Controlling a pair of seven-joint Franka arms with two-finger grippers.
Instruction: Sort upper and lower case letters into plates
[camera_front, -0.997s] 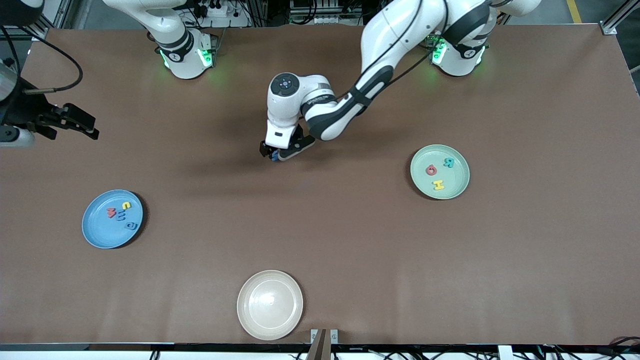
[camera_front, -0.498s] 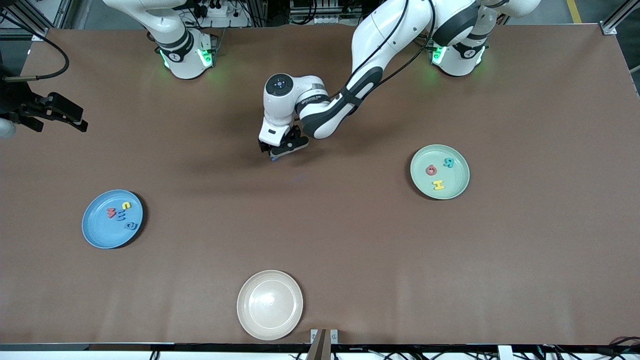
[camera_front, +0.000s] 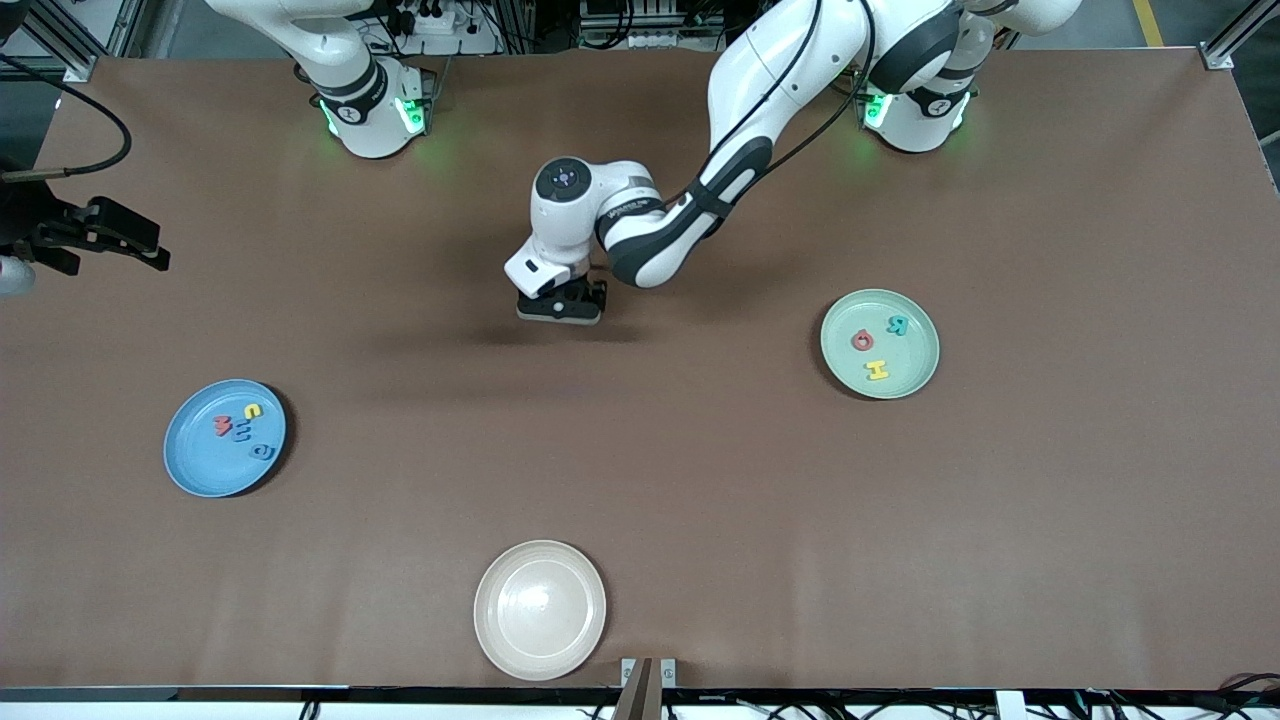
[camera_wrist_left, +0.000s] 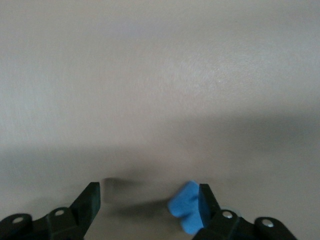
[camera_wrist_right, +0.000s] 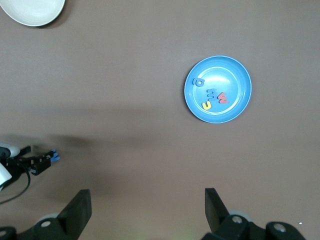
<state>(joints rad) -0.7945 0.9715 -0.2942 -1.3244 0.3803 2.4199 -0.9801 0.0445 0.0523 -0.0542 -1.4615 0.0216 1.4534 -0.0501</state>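
Observation:
My left gripper (camera_front: 560, 305) is down at the table's middle, its jaws open wide (camera_wrist_left: 147, 192). A small blue letter (camera_wrist_left: 185, 207) lies on the table against the inside of one finger, with a broad gap to the other finger. The hand hides this letter in the front view. The light blue plate (camera_front: 200, 465) holds several letters in yellow, red and blue. The mint green plate (camera_front: 915, 375) holds a red, a teal and a yellow letter. My right gripper (camera_front: 150, 250) waits open at the right arm's end of the table, high over bare table (camera_wrist_right: 147, 200), and its view shows the blue plate (camera_wrist_right: 235, 100).
A cream-white plate (camera_front: 540, 610) with nothing on it sits near the table's front edge, also seen in the right wrist view (camera_wrist_right: 32, 10). Brown table surface spreads wide between the three plates.
The left hand has turned and settled lower over the blue letter. The right gripper has drawn back a little toward the table's edge.

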